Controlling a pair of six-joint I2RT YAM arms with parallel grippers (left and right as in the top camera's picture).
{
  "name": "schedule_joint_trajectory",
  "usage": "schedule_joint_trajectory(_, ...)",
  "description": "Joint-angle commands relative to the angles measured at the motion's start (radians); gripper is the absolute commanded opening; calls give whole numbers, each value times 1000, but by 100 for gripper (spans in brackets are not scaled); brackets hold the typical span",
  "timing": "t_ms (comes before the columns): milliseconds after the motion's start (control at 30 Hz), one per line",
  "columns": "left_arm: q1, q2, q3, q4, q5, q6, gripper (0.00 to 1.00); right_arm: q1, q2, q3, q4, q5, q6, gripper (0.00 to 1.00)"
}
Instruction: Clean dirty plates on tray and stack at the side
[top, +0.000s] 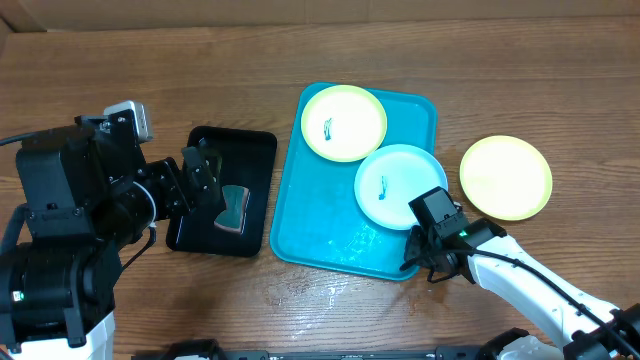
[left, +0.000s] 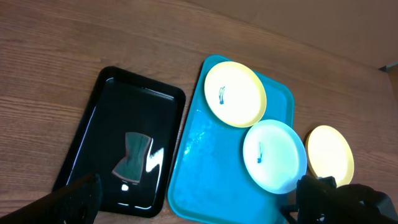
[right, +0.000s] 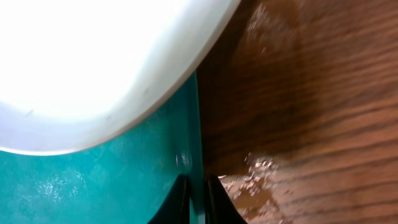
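The turquoise tray (top: 330, 230) holds a pale yellow plate (top: 343, 122) and a white plate (top: 400, 186), each with a small dark smudge. A second yellow plate (top: 505, 177) lies on the table to the tray's right, with no mark showing. My right gripper (top: 420, 252) is at the tray's near right corner. In the right wrist view it (right: 198, 196) is shut on the tray's rim (right: 194, 124), one finger on each side, with the white plate (right: 93, 62) just beyond. My left gripper (top: 205, 180) hangs open over the black tray, holding nothing.
A black tray (top: 215, 150) with a grey-green sponge (top: 235, 210) sits left of the turquoise tray. Wet patches shine on the wood by the tray's near edge (top: 340, 290). The left wrist view shows the black tray (left: 106, 106) and the turquoise tray (left: 211, 168) from above.
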Motion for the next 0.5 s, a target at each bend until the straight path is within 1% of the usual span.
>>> schedule_joint_trajectory(0, 3, -4, 14, 3, 1, 14, 100, -13, 21, -13, 12, 115, -11, 4)
schedule_joint_trajectory(67, 3, -4, 14, 3, 1, 14, 100, -4, 19, -11, 30, 40, -83, 6)
schedule_joint_trajectory(133, 3, -4, 14, 3, 1, 14, 100, 2, 11, 0, 20, 8, -109, 9)
schedule_joint_trajectory(233, 3, -4, 14, 3, 1, 14, 100, 4, -14, 47, -72, -3, -109, 16)
schedule_joint_trajectory(300, 3, -4, 14, 3, 1, 14, 100, 5, -32, 95, -145, -51, -124, 20)
schedule_joint_trajectory(367, 3, -4, 14, 3, 1, 14, 100, 5, -46, 156, -211, -155, -182, 24)
schedule_joint_trajectory(467, 3, -4, 14, 3, 1, 14, 100, 5, -53, 249, -307, -293, -229, 32)
